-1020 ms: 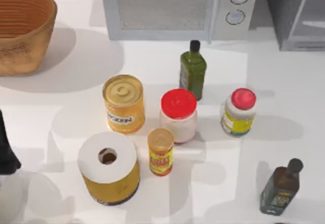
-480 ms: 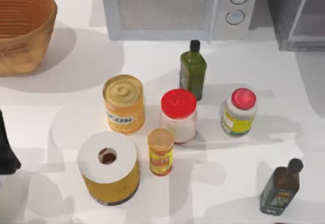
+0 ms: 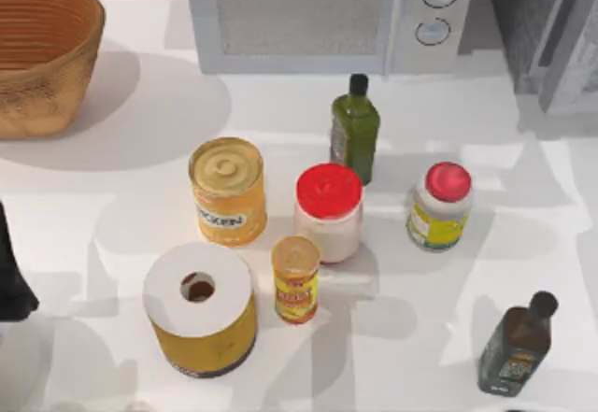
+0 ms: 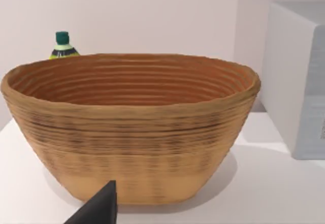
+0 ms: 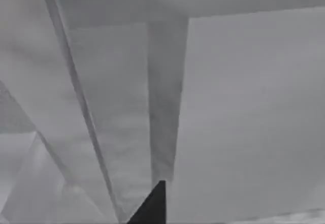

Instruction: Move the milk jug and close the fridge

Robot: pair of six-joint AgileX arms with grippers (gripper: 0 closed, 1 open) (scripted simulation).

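Observation:
The grey fridge stands at the table's back right corner. Its pale door panel is swung partway across the dark inside. The milk jug is out of view. In the right wrist view, grey fridge panels lie very close, with a dark tip of my right gripper just in front of them. My left arm is parked at the table's left edge. A dark tip of my left gripper faces the woven basket.
The basket sits back left, with the white microwave at back centre. Mid-table stand a green bottle, yellow can, red-lidded white jar, small red-capped jar, orange tin, wide yellow can and dark bottle.
The fridge's pale door panel has swung further open. Shadows on the table's right side have shifted. The left arm has not moved.

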